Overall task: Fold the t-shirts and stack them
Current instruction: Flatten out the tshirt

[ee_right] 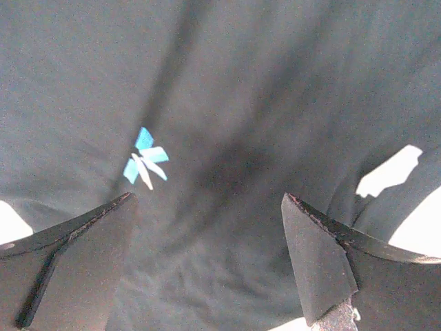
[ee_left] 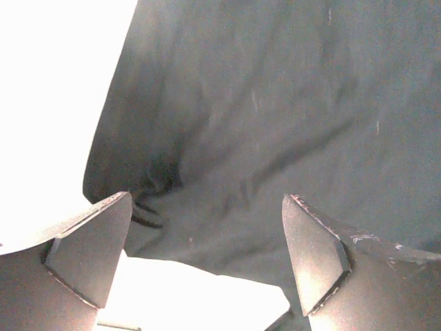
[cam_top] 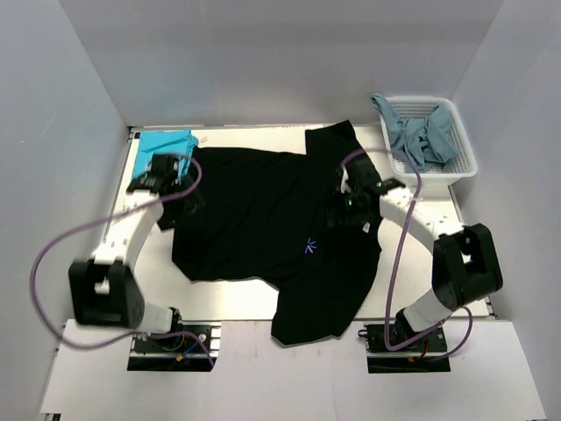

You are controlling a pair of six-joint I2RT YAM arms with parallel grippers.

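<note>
At the far left corner the teal tee (cam_top: 166, 140) lies as a small flat bundle on the surface (cam_top: 237, 298), looking already folded and set aside as the likely start of the stack. Just in front of it the left end effector (cam_top: 184, 195) hangs over the left edge of the black tee (cam_top: 263, 210). In its wrist view the fingers (ee_left: 89, 248) are spread wide with nothing between them, framing a puckered hem of dark cloth (ee_left: 275, 138) where it meets the bright surface (ee_left: 55, 83), so it seems lined up to pinch that edge. The black tee itself is spread across the middle, one part trailing toward the near edge, with the star (cam_top: 311, 246) showing face up. It appears laid out for folding, not yet folded. Right of the star, the right end effector (cam_top: 337, 215) sits low over the cloth, also spread and empty (ee_right: 207, 262), the star (ee_right: 145, 158) ahead of its left finger. I judge both arms are placed at opposite sides so the tee can be lifted and folded evenly. At the far right the basket (cam_top: 463, 140) holds the grey-blue tees (cam_top: 422, 139), crumpled together, one draping over its left rim. How many are in there cannot be told.
</note>
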